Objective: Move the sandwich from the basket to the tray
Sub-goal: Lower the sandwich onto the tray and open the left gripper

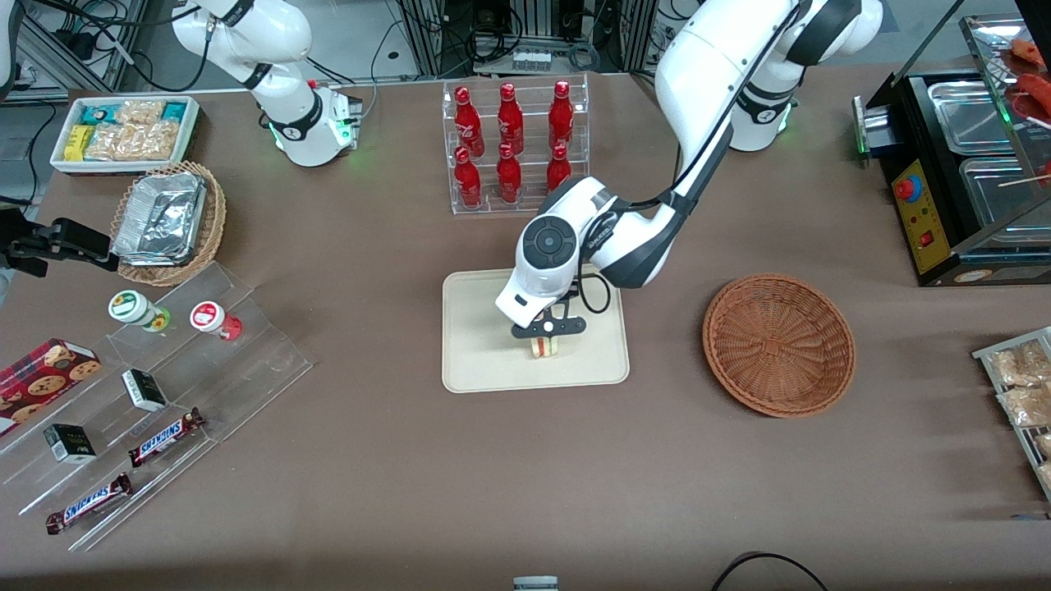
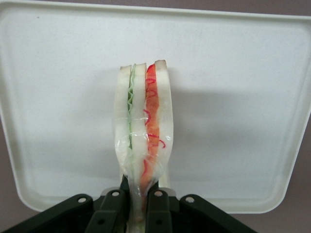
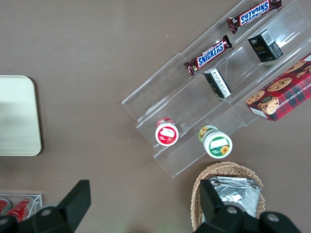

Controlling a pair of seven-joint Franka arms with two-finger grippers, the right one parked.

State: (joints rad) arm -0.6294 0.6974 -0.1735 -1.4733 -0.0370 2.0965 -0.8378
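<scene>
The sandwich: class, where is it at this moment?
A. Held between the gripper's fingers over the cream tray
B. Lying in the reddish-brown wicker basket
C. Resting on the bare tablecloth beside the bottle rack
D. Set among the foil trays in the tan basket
A. The gripper is shut on the sandwich over the tray, and the basket holds nothing.

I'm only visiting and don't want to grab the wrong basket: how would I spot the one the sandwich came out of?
Start at the cream tray mid-table, where the gripper holds the sandwich. Beside the tray, toward the working arm's end, sits the basket: round, shallow, reddish-brown wicker with nothing in it. The tan basket at the parked arm's end is paler and holds foil trays.
</scene>
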